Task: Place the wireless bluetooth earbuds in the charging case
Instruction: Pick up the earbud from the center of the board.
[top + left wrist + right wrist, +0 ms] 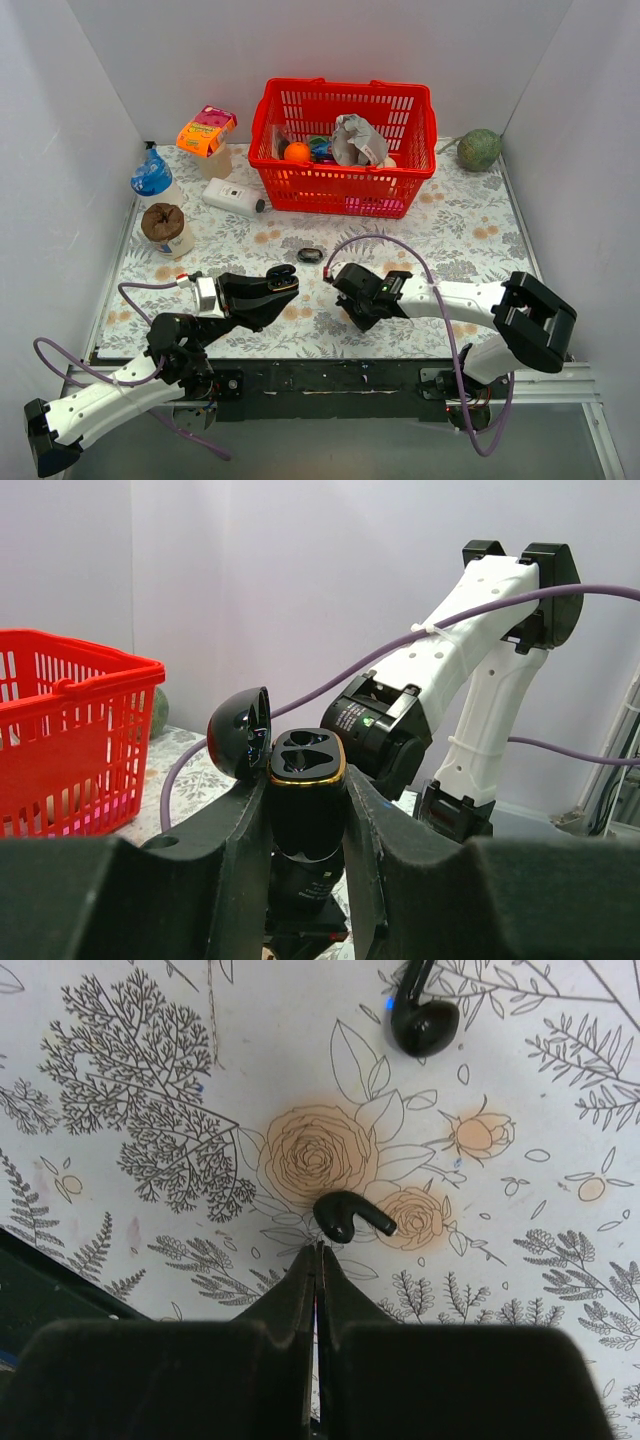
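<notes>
My left gripper (pixel 307 792) is shut on the charging case (pixel 306 800), a black oval case with a gold rim. It holds the case upright with the lid (pixel 240 732) swung open and two empty wells showing. The case also shows in the top view (pixel 281 280). Two black earbuds lie on the floral tablecloth in the right wrist view, one (pixel 350 1216) just beyond my fingertips and one (pixel 424 1024) farther off. My right gripper (pixel 318 1250) is shut and empty, its tips pointing down right beside the nearer earbud. In the top view it (pixel 356 303) hides both earbuds.
A small black ring-shaped thing (pixel 309 254) lies on the cloth between the two grippers. A red basket (pixel 408 185) with several items stands at the back. A white box with a black cap (pixel 232 197), two jars, an orange pack (pixel 207 130) and a green ball (pixel 479 150) stand around.
</notes>
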You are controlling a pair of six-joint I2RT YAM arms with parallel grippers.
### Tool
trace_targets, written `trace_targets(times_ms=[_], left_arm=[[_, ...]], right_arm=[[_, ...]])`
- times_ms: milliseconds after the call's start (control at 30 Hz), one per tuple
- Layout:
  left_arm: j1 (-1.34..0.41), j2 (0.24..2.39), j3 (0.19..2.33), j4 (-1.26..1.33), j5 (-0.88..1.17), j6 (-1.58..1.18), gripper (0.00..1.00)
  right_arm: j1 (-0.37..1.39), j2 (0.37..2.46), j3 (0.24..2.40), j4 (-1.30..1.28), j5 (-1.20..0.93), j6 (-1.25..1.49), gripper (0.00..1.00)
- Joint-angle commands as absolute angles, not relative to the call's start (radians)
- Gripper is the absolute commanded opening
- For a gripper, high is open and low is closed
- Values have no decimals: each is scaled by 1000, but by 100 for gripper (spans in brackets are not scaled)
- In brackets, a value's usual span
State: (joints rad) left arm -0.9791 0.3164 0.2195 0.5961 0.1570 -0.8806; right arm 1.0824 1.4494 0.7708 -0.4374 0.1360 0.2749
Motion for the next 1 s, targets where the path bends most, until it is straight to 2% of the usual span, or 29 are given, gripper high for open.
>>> trace_targets(times_ms=[0, 567, 967], left_arm=[[-982, 302, 219, 580, 137, -887, 0], [-982, 330, 215, 583, 127, -900, 0], [-982, 347, 206, 609, 132, -914, 0]], right_arm=[[1085, 1486, 833, -416, 160, 273, 1], [1023, 1580, 905, -399, 155, 242, 3], [991, 1556, 945, -387, 111, 201, 22]])
